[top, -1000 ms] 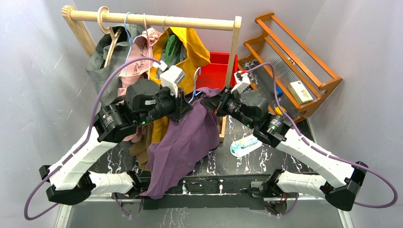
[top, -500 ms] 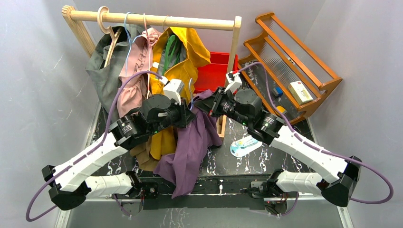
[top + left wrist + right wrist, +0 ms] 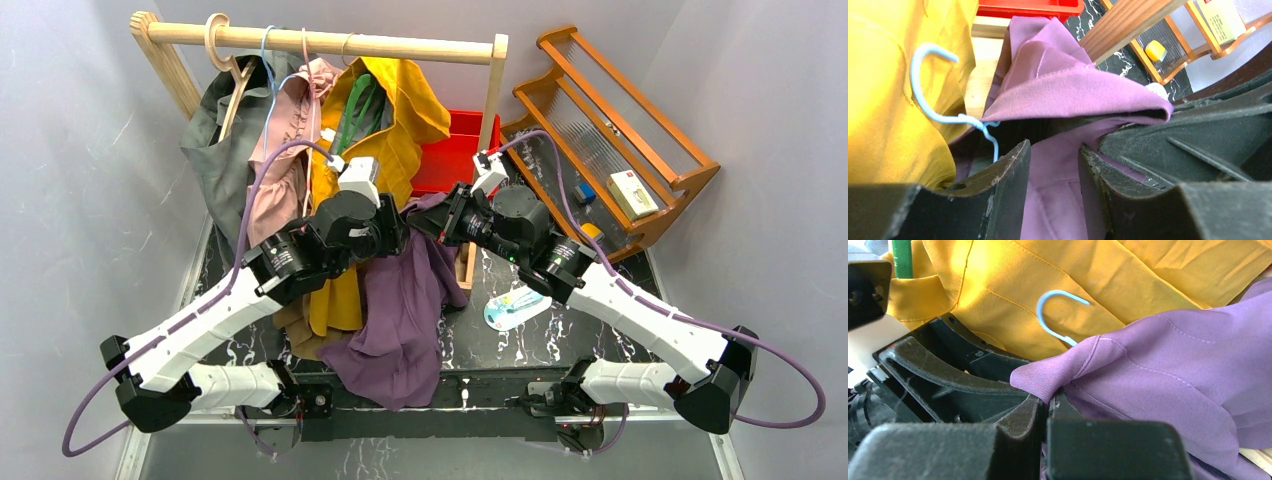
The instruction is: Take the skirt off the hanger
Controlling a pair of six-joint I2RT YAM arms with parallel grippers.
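Purple skirt hangs at frame centre in the top view, bunched up top between both claws and trailing toward the lower centre. Right gripper: fingers pressed together, pinching a folded skirt edge at its tips; the rest of the cloth spreads to the right of the frame. Left gripper: fingers parted, skirt fabric lying in the gap, a fold just above the tips. Light blue hanger hook pokes out of the skirt's top, upper left of the left wrist frame, against the yellow garment. Wooden rail runs across the top.
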